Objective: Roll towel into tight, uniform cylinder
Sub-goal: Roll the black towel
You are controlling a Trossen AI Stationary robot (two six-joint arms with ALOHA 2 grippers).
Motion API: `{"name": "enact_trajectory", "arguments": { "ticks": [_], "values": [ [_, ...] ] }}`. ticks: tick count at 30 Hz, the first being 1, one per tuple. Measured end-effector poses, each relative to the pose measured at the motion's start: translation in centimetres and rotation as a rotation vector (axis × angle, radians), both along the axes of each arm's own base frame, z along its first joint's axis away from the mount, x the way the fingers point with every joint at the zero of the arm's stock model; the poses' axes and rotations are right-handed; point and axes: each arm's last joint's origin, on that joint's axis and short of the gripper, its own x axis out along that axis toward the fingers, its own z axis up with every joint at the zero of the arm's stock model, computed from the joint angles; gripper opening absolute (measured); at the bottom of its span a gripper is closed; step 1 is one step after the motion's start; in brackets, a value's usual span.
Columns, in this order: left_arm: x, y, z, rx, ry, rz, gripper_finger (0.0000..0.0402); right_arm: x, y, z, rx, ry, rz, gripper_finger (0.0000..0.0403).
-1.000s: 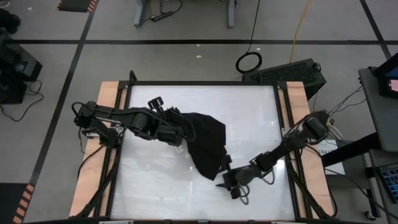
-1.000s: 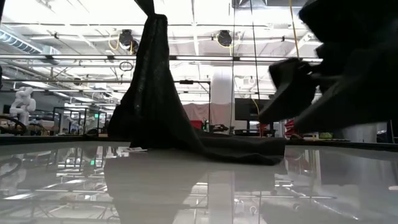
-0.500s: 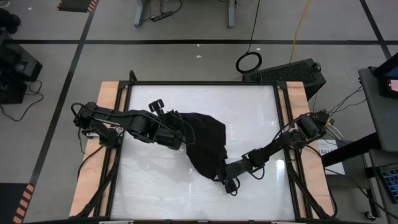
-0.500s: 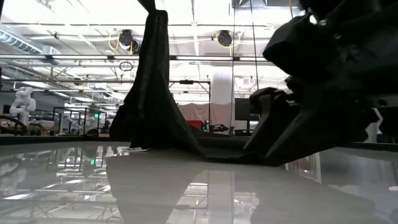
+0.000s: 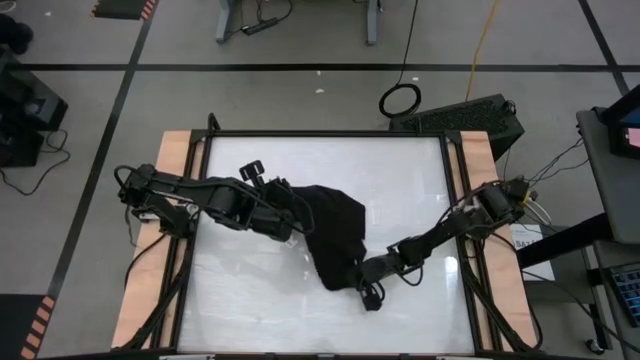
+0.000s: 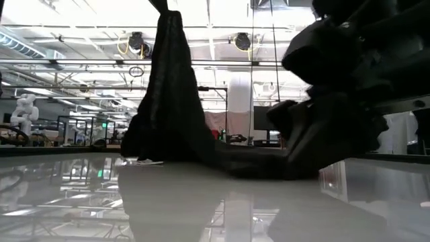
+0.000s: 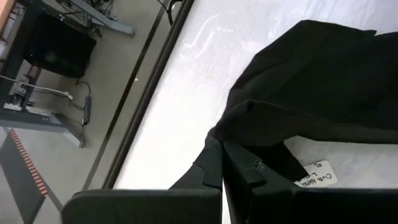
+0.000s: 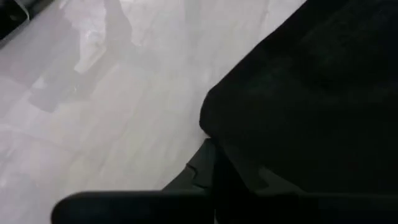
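The black towel (image 5: 335, 225) lies bunched in the middle of the white table (image 5: 410, 180). In the low view its left part rises in a steep peak (image 6: 168, 81) and the rest trails along the table. My left gripper (image 5: 297, 215) is shut on the raised part. A white tag (image 7: 316, 173) lies on the table under the cloth. My right gripper (image 5: 357, 277) stands low at the towel's near right end (image 6: 255, 161), shut on it. My left gripper pinches a bunched fold of the towel's left part (image 7: 235, 127) between its two fingers, coming from the table's left. The cloth hangs from the hold in a steep drape, its lower part resting on the table. How many layers it holds, I cannot tell. My right gripper is shut on the edge of the towel's near right end (image 8: 217, 127), coming low from the table's right and near side. That end lies at table level, slack. The fingers hide how many layers they hold.
Wooden rails (image 5: 172, 160) run along the table's left and right sides. Bare table lies on the far right and along the near edge. Cables and a black box (image 5: 470, 115) sit on the floor beyond the far right corner.
My right gripper has lowered a little at the towel's near right end and shut on it. The towel's near end has bunched slightly toward the middle. My left gripper keeps the peak raised.
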Motion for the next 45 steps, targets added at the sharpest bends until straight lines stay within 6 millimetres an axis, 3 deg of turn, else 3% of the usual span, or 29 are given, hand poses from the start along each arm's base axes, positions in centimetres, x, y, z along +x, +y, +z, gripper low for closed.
{"name": "enact_trajectory", "arguments": {
  "ticks": [3, 8, 14, 18, 22, 26, 31, 40, 45],
  "values": [
    [-0.2, -0.5, 0.1, 0.032, -0.003, -0.014, 0.0000, -0.8, 0.3, 2.1, 0.004, -0.006, 0.039, 0.0003],
    [-1.0, -1.9, 0.9, 0.071, -0.032, -0.068, 0.0000, -3.4, 0.7, 9.7, 0.029, -0.189, 0.134, 0.0002],
    [-2.9, -4.8, 3.1, 0.121, -0.106, -0.204, 0.0000, -10.6, -0.1, 20.3, 0.119, -0.589, 0.362, 0.0001],
    [-5.1, -7.1, 5.4, 0.154, -0.230, -0.308, 0.0000, -15.8, -2.4, 24.5, 0.188, -0.779, 0.393, 0.0001],
    [-7.5, -9.6, 7.5, 0.216, -0.391, -0.415, 0.0000, -19.3, -4.2, 26.0, 0.208, -0.874, 0.408, 0.0001],
    [-9.7, -11.1, 9.2, 0.326, -0.522, -0.441, 0.0000, -20.6, -5.0, 26.6, 0.164, -0.947, 0.404, 0.0000],
    [-10.7, -12.3, 9.8, 0.425, -0.560, -0.451, 0.0000, -21.2, -5.2, 28.1, 0.106, -0.975, 0.440, 0.0000],
    [-10.4, -13.1, 9.8, 0.450, -0.537, -0.497, 0.0000, -20.6, -4.1, 30.9, 0.023, -0.898, 0.517, 0.0000],
    [-10.1, -13.5, 10.4, 0.485, -0.536, -0.526, 0.0000, -20.3, -4.1, 32.8, -0.061, -0.854, 0.473, 0.0000]
  ]
}}
